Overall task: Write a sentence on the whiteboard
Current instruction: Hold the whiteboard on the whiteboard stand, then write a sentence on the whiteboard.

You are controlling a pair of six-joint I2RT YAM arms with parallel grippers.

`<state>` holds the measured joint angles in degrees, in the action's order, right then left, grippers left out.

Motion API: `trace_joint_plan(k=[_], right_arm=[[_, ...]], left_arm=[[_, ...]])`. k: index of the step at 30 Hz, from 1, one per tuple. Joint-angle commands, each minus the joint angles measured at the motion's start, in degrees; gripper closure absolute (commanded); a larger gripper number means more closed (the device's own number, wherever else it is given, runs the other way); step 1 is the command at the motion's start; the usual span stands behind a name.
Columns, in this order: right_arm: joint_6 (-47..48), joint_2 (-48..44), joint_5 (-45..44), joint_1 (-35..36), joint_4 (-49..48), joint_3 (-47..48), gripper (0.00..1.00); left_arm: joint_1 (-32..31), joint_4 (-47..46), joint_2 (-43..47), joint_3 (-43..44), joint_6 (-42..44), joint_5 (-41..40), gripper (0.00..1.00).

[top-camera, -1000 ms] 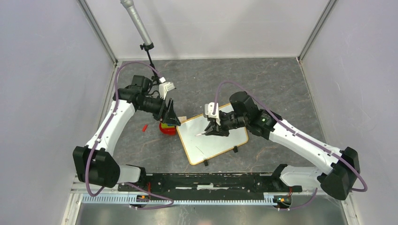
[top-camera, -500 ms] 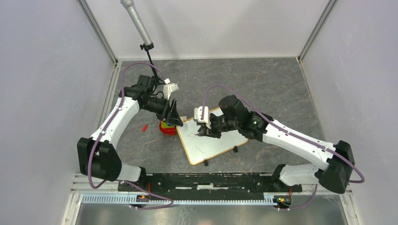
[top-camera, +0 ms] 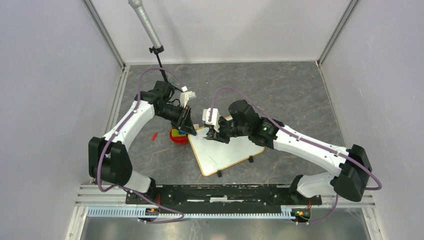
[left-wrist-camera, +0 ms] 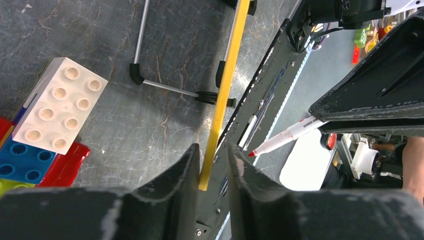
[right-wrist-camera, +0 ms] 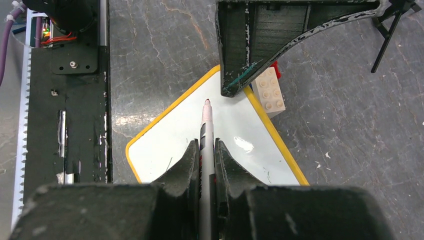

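- The whiteboard (top-camera: 227,150) stands propped up at the centre of the top view, turned diagonally on the grey table (top-camera: 280,90). One corner of its yellow frame points to the upper left.
- Its white face looks blank apart from a few faint specks. No part of the sentence is visible on it.
- The left gripper (left-wrist-camera: 210,160) reaches in from the upper left. Its jaws are closing around the frame at that upper-left corner, to pin the board.
- The right gripper (right-wrist-camera: 205,150) reaches in from the right, jaws clamped on a marker (right-wrist-camera: 206,120) that points toward the same corner.
- The marker's red tip is uncapped and sits over the board's face, close beside the left gripper's finger. Whether it touches the surface cannot be told.
- Stacked toy blocks (top-camera: 178,136) sit just outside that corner, left of the board.
- Judged step: setting the tip down for the first stroke, with the writing not yet begun.
- The next move likely calls for bringing the tip gently onto the face and drawing with light, even pressure. The left gripper would need to hold firm, and there is little room beside its finger.
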<state>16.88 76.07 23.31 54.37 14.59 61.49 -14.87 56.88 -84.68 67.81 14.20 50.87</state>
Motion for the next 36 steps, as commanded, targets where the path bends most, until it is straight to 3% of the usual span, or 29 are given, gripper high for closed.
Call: trace_joint_plan(k=[1,16,36], right_arm=[[-2.1,0.91,-0.62,0.32,-4.14,2.63,1.0],[-3.7,3.29,-0.56,0.89,-6.49,2.67,1.0],[-1.64,3.32,-2.34,0.91,-5.9,-1.28,1.0]], left_arm=[[-0.51,-0.97,-0.32,2.14,0.8,0.28,0.75],[-0.51,-0.98,-0.27,1.8,1.53,-1.64,0.97],[-0.6,-0.98,0.09,1.28,1.61,-1.92,0.97]])
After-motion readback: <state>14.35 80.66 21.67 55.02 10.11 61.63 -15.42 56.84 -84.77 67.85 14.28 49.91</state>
